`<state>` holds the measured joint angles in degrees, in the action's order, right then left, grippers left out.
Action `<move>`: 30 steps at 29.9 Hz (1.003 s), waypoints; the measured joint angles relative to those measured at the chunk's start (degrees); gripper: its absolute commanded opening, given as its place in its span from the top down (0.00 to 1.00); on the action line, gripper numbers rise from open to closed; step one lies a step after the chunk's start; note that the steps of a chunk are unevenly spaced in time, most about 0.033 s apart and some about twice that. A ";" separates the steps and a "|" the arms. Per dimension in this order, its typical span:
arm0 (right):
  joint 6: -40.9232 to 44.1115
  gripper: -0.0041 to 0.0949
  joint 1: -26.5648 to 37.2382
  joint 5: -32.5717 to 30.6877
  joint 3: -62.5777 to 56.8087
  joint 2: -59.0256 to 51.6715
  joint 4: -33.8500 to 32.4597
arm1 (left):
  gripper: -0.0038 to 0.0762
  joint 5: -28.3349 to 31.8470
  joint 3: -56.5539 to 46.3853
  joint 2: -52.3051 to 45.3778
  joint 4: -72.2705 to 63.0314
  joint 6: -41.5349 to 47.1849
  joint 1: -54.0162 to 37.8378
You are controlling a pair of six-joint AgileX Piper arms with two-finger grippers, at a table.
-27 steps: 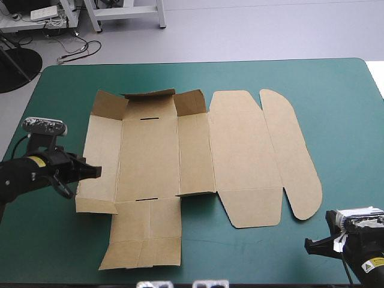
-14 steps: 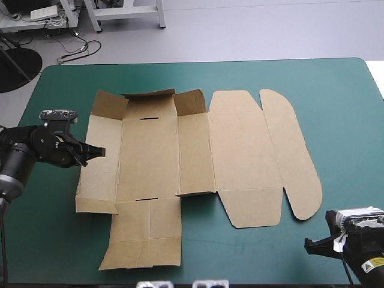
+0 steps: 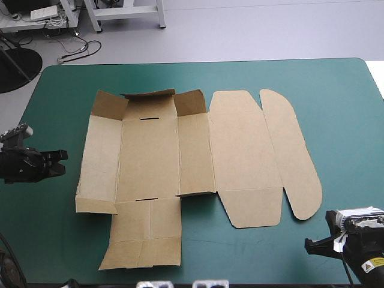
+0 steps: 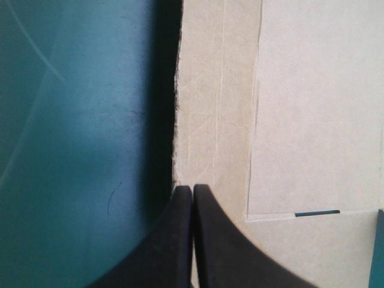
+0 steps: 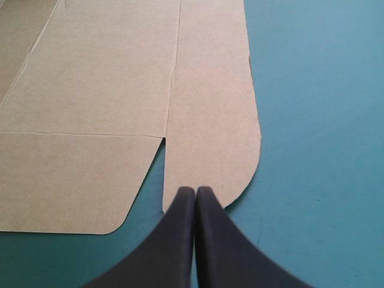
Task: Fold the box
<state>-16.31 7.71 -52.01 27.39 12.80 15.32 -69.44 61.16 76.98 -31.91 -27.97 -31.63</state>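
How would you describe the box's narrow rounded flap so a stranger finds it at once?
On the teal-green table lies the unfolded brown box. Follow the sheet to its right end: the last panel is the flap. It alone is a narrow strip whose outer edge is one long curve.

What my cameras lose

From above, my left arm [image 3: 24, 165] is cut off at the table's left side and my right arm [image 3: 366, 252] at its near right corner. In my left wrist view, my left gripper [image 4: 192, 187] covers a strip along the edge of the box [image 4: 300, 120], and the board runs out of view ahead and to one side. My right gripper [image 5: 195, 189] hides part of the rounded flap [image 5: 210, 120] at its near end, and the board beyond is cropped
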 measured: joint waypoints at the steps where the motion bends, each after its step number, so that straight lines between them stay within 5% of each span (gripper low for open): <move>1: 0.00 0.97 0.00 0.00 0.00 0.00 0.00 | 0.96 -0.06 -0.33 0.41 -0.55 -0.52 -0.32; 12: 0.00 0.97 0.00 0.00 0.00 0.00 -0.04 | 0.92 2.36 -1.95 2.38 -1.81 -1.61 -0.58; 15: 0.00 0.97 0.00 0.00 0.00 0.00 -0.04 | 0.82 1.92 -1.95 2.92 -2.14 -2.88 -0.58; 23: 0.00 0.97 0.00 0.00 0.00 0.00 -0.17 | 0.25 0.34 -1.95 7.89 -2.33 -5.28 0.90; 30: 0.00 0.97 0.00 0.00 0.00 0.00 -0.23 | 0.23 2.10 -1.95 12.12 -2.47 -5.74 4.84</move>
<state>-16.31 7.71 -52.01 27.39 12.80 15.10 -67.34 59.21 89.10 -34.38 -33.71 -26.79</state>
